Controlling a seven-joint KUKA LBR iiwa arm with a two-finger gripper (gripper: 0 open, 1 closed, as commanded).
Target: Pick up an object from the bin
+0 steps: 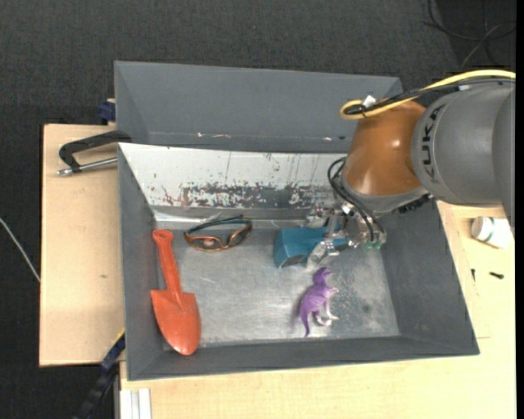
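Surroundings, as logged from my remote feed:
- Floor [246,33]: dark, carpet-like, along the top and left.
- Black cables [463,24]: lying on the floor in the top right corner.
- Thin pale wire [18,243]: on the floor, far left.
- Tabletop [327,385]: pale wood tone, under the bin [246,106].
- Light: bright glare on the bin's scratched back wall.

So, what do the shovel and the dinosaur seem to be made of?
Shovel: probably moulded plastic, one even orange with a faint sheen on the blade. Dinosaur: plastic or rubber, I cannot tell which; even purple, dull surface.
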